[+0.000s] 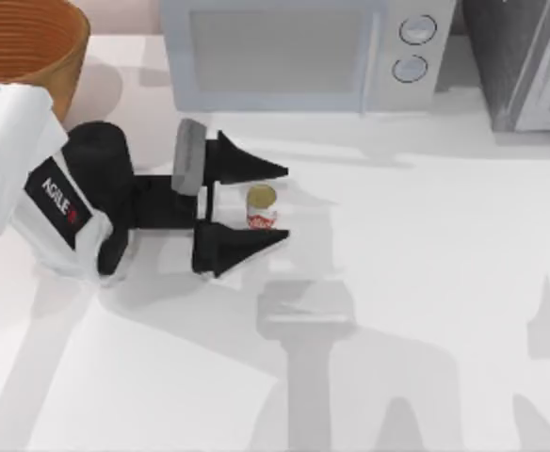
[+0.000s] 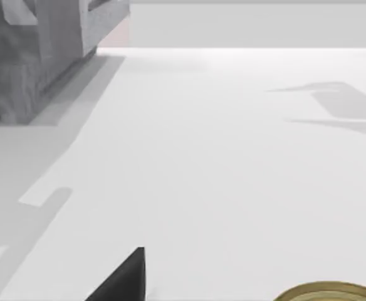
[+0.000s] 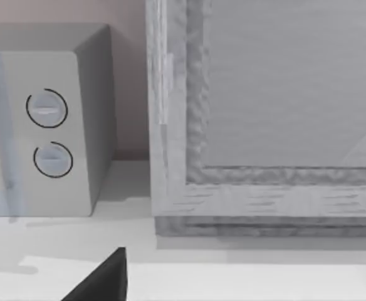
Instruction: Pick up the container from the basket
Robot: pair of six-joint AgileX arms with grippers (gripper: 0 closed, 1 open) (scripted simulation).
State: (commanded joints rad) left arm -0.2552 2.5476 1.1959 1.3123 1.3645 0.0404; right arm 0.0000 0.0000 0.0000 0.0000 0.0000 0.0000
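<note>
We are holding our left gripper [image 1: 280, 203] low over the table [image 1: 426, 282] with its fingers spread wide, and the container [image 1: 261, 207] (a small can with a red label) is standing upright between the two fingertips, on the table and well apart from the basket [image 1: 30, 47] at the top view's far left corner. The can is sitting nearer the fingertips than the palm, so we are risking a shallow pinch that squeezes it out forward or tips it as the jaws close.
</note>
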